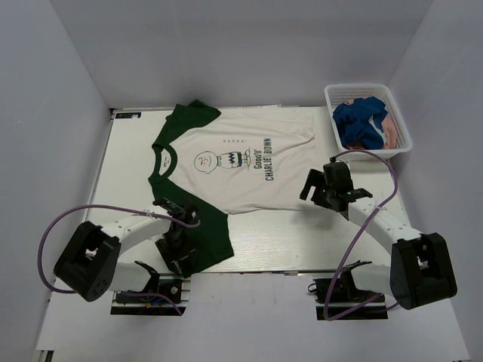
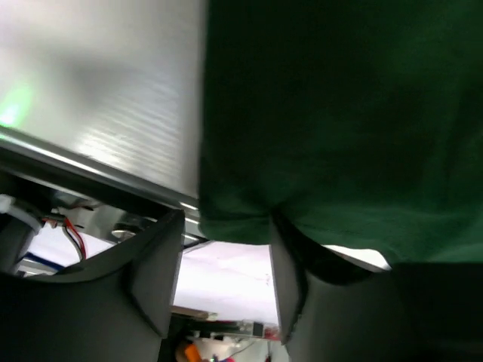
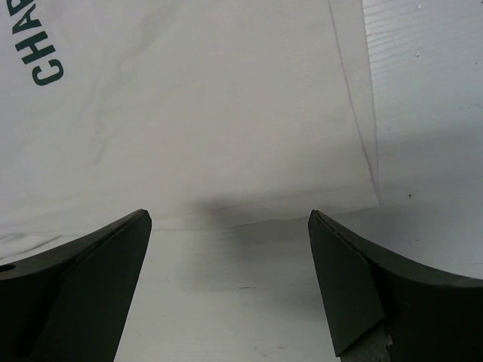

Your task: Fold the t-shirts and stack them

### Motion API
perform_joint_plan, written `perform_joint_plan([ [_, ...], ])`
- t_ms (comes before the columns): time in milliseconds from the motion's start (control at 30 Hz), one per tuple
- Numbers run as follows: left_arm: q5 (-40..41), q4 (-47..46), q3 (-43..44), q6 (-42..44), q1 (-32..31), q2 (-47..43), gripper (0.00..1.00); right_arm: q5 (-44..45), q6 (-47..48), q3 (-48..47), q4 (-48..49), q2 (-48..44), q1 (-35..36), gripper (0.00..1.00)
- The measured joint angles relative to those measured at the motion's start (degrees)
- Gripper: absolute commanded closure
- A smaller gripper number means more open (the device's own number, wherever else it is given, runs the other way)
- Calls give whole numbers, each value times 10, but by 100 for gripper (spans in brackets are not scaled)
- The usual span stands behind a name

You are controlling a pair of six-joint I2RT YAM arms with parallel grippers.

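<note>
From above, the cream t-shirt (image 1: 241, 162) lay flat and print-up on the desk (image 1: 132, 177), collar toward 9 o'clock and hem toward 3 o'clock. One dark green sleeve was at 12 o'clock and the near green sleeve (image 1: 205, 230) at 6 o'clock. The left tool (image 1: 179, 243) sat low on the near green sleeve, toward its 9 o'clock edge, and this view did not show how its fingers stood. The right tool (image 1: 330, 187) hovered just beside the hem's near corner, at 4 o'clock of the shirt. At 1 o'clock on the desk stood a white mesh basket (image 1: 376, 152) holding the blue t-shirt (image 1: 361, 124) in a bunch, with the pink t-shirt (image 1: 392, 136) showing beside it at 3 o'clock. In the left wrist view, dark green cloth filled the frame from 12 to 3 o'clock over the pale desk. The left tool's fingers (image 2: 155, 279) stood apart, with the sleeve's edge lying at their mouth and draped onto the finger at 5 o'clock, not pinched. In the right wrist view, the right tool's fingers (image 3: 90, 279) were spread wide above bare desk. The cream hem and its corner lay just ahead at 12 o'clock, with dark print letters at 10 o'clock.
</note>
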State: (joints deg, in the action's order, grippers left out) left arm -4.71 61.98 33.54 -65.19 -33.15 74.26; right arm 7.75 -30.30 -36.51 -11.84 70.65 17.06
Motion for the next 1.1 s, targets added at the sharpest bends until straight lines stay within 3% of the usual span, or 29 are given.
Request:
perform_joint_plan([
  [100,-7,-21,3,7,-3,17,48,-8,0,0,0,0,-6,10],
  [400,-1,-23,16,18,-4,37,52,-19,3,16,0,-23,-14,10],
  [467,-1,-27,18,15,-4,42,79,-19,3,16,-1,-28,-16,10],
  [500,-1,-31,18,15,-5,44,100,-20,3,16,-1,-30,-17,10],
  [800,17,-33,28,20,-5,32,100,2,-10,19,-31,-45,-31,10],
  [1100,59,-14,111,53,-5,-43,100,25,-23,39,-26,7,-51,10],
])
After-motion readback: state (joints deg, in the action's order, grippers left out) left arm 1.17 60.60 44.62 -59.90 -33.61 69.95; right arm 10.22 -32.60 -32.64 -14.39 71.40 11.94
